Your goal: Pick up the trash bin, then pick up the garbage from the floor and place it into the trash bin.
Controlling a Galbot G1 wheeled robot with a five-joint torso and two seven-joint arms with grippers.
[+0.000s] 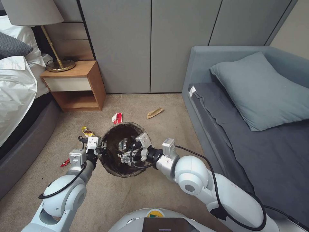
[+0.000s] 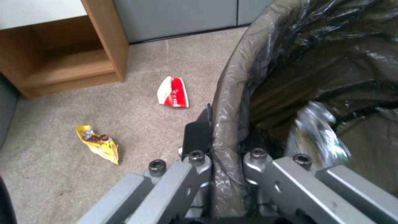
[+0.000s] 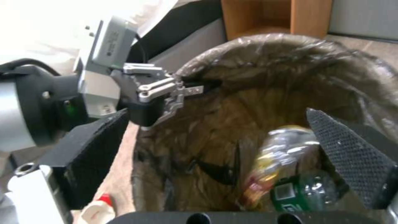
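Left tool (image 1: pixel 102 149) clamped on trash bin (image 1: pixel 111 167) rim. Right tool (image 1: pixel 126 158) over bin mouth, fingers spread, empty. Clear bottle (image 3: pixel 286 174) inside, blurred, partly hidden.

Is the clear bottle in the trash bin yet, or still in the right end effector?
In: the clear bottle lies inside the trash bin, free between the open right end effector fingers.

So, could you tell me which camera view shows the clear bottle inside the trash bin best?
The right wrist view: the clear bottle shows its green label inside the trash bin. The left wrist view catches a shiny blur of it; the head view shows glints beside the right gripper.
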